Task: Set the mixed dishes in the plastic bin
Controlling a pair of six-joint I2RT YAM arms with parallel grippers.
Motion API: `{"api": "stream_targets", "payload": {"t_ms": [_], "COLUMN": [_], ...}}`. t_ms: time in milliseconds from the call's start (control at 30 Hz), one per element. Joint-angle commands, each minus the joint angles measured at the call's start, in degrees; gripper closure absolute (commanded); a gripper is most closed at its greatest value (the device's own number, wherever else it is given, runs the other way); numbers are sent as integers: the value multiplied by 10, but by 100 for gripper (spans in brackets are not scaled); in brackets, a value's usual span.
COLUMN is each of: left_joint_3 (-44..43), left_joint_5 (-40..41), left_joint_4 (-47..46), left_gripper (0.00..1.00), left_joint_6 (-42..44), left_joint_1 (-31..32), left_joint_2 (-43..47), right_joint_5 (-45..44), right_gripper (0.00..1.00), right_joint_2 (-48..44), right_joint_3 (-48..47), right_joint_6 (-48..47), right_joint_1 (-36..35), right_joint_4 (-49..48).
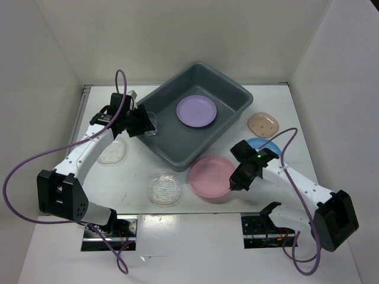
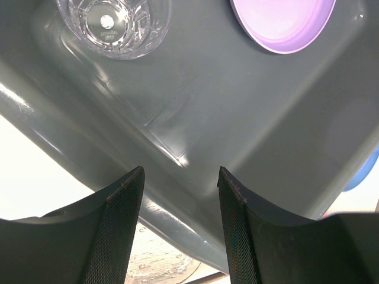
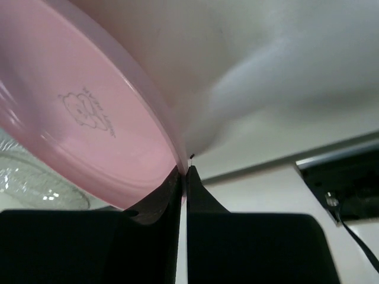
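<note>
Right pincer [image 3: 185, 176] clamps the rim of the pink plate [image 3: 89, 118] just beside the plastic bin [image 1: 237, 97]. Left pincer [image 2: 180, 177], spread apart, hovers near the clear cup [image 2: 112, 23] in that bin's corner.

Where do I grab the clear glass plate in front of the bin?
Pinch its rim. The clear glass plate lies flat, so probably only the raised edge offers a hold. Come down on its left side with the open left gripper; the pink plate sits close on its right.
</note>
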State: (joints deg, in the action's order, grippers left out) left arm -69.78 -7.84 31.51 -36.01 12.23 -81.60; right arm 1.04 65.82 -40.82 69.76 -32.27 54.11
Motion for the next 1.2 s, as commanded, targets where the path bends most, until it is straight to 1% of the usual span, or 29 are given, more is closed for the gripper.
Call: {"api": "stream_targets", "payload": {"t_ms": [0, 33, 100, 133, 167, 200, 233, 267, 300, 467, 633, 700, 733, 767, 867, 933, 1000, 1033, 1067, 1167], "left_joint_3": [-20, -20, -20, -20, -20, -20, -20, -20, -20, -26, -31, -31, -31, -31, -26, -26, -19, -19, -19, -14], "left_joint_5": [-10, -10, -10, -10, -5, -5, -5, -5, -5, 1, 6, 6, 6, 6, 6, 6, 6, 6, 6, 6], "left_joint_4": [-5, -5, -5, -5, -5, -5, -5, -5, -5, -5, -5, -5, -5, -5, -5, -5, 0, 0, 0, 0], "left_gripper": [39, 39, 39, 39, 39, 39, 39, 39, 39, 39, 39, 39, 39, 39, 39, 39, 39, 39, 39, 39], "left_joint_6": [12, 12, 12, 12, 12, 12, 12, 12, 12, 17, 17, 17, 17, 17, 17, 23, 23, 23, 23, 23], "left_joint_1": [-2, -2, -2, -2, -2, -2, -2, -2, -2, -2, -2, -2, -2, -2, -2, -2, -2, -2, -2, -2], "left_joint_2": [-2, -2, -2, -2, -2, -2, -2, -2, -2, -2, -2, -2, -2, -2, -2, -2, -2, -2, -2, 3], "right_joint_5": [4, 19, 37, 42, 37, 28, 22, 37, 44, 51, 83, 106, 134, 149, 200, 215, 212, 207, 192, 186], "right_gripper": [99, 99, 99, 99, 99, 99, 99, 99, 99, 99, 99, 99, 99, 99, 99, 99, 99, 99, 99, 99], "right_joint_2": [-55, -78, -94, -104, -105, -112, -118, -135, -143, -155, -126, -126, -131, -131, -139, -131, -107, -100, -85, -64], "right_joint_3": [-46, -46, -59, -66, -96, -115, -130, -147, -153, -173, -166, -144, -131, -105, -70, -70, -98, -116, -159, -224], "right_joint_6": [26, 31, 56, 65, 96, 104, 104, 117, 148, 160, 109, 92, 84, 72, 44, 33, 19, 13, 7, -21], "right_joint_1": [-2, -9, -33, -45, -57, -74, -74, -81, -81, -81, -81, -81, -81, -87, -109, -144, -171, -197, -205, -212], "right_joint_4": [117, 126, 140, 163, 181, 201, 206, 206, 206, 206, 206, 206, 206, 206, 206, 206, 206, 206, 206, 201]}}
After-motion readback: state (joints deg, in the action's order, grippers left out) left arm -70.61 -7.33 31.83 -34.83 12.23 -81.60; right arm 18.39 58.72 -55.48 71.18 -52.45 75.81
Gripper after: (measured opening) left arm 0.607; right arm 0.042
